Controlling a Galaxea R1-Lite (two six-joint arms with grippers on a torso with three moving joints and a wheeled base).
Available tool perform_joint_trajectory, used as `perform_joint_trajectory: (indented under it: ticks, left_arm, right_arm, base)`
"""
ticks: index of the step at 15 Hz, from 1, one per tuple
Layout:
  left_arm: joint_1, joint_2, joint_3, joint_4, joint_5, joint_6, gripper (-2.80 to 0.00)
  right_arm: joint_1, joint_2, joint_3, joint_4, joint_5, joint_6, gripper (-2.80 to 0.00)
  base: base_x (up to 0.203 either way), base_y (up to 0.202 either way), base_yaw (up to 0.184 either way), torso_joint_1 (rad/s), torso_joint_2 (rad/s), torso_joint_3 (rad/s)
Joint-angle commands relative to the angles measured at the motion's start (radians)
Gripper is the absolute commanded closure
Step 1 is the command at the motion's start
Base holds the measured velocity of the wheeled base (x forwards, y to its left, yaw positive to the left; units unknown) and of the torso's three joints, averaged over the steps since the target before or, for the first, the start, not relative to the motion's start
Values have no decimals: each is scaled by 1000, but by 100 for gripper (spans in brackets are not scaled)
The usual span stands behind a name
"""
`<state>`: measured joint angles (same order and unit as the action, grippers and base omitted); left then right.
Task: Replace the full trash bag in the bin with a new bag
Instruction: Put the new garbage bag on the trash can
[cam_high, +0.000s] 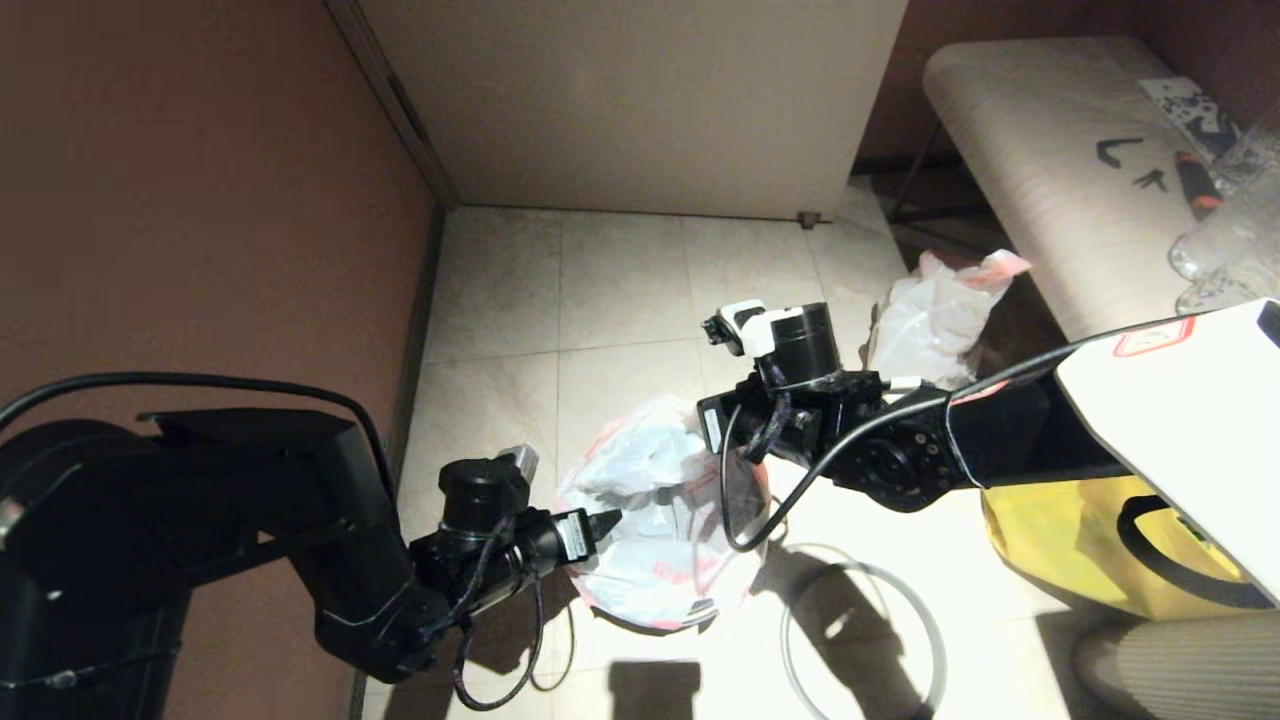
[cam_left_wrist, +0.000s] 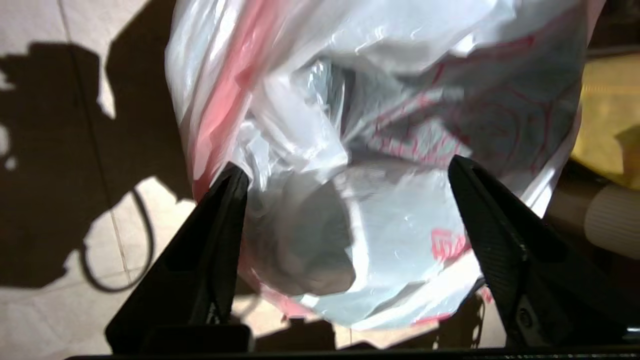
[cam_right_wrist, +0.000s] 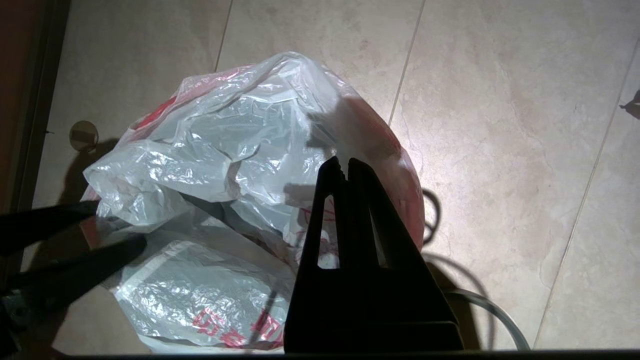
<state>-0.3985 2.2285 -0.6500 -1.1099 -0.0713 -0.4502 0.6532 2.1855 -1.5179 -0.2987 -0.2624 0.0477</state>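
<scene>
The new bag (cam_high: 655, 530), whitish with red block lettering and a pink-red edge, is spread open over the bin between both arms. My left gripper (cam_high: 605, 520) is open at the bag's left side, its fingers (cam_left_wrist: 225, 220) standing wide on either side of the crumpled plastic (cam_left_wrist: 380, 235). My right gripper (cam_right_wrist: 344, 164) is shut just above the bag's pink edge (cam_right_wrist: 400, 165), nothing visible between its tips. A translucent patch with red line drawing (cam_left_wrist: 500, 115) shows in the bag's mouth. The bin's black body is hidden; its grey ring (cam_right_wrist: 500, 312) lies beside the bag.
Another whitish bag with a pink corner (cam_high: 930, 320) sits by the bench (cam_high: 1040, 150) at the back right. A yellow tote (cam_high: 1060, 550) stands under my right arm. The brown wall (cam_high: 200, 200) runs close on the left. Black cables hang beside the bag.
</scene>
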Motion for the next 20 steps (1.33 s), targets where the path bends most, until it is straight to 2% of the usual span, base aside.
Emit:
perform_joint_trajectory:
  ticks: [1,3,5,6,9,11,12,13,15,17,18,19,20]
  left_arm:
    - [14,-6,10,-31,-2,-5,-280]
    - [17,-16,40,-71,-49,-6,-280]
    - [30,-18,74,-164,-87,-9,-280]
    - [37,-17,87,-214,-92,-11,0]
    - [42,-137,83,-211,-86,-13,0]
    - [59,-247,21,-110,-85,-4,0]
    - [68,-284,0,-38,-87,-1,0]
    - [80,-291,-9,-21,-88,0,0]
    - [110,-211,-45,-12,-85,1,0]
    - [151,-59,-102,-9,-80,6,0]
    - [163,-5,-126,-16,-77,13,0]
    - [170,45,-141,-46,-77,17,0]
    - [175,89,-148,-118,-81,18,0]
  right_arm:
    - [0,4,4,-2,-1,0,0]
    - [-1,15,4,-3,-1,1,0]
    - [0,31,4,-3,-1,1,0]
    - [1,45,0,-3,0,-1,0]
    - [26,136,-52,1,-2,-54,0]
    - [67,181,-110,61,-24,-72,0]
    - [82,202,-155,121,-62,-78,0]
    - [93,238,-207,181,-90,-80,0]
    - [106,336,-314,282,-115,-85,0]
    - [109,447,-415,383,-141,-86,0]
    - [107,495,-448,400,-146,-93,0]
    - [101,538,-464,381,-126,-135,0]
    - [97,571,-470,327,-82,-174,0]
  base:
    - [0,0,0,0,0,0]
    - [0,0,0,0,0,0]
    - [0,0,0,0,0,0]
    - [0,0,0,0,0,0]
    - [0,0,0,0,0,0]
    - [0,0,0,0,0,0]
    - [0,0,0,0,0,0]
    - [0,0,0,0,0,0]
    - [0,0,0,0,0,0]
    - [0,0,0,0,0,0]
    - [0,0,0,0,0,0]
    - [0,0,0,0,0,0]
    - [0,0,0,0,0,0]
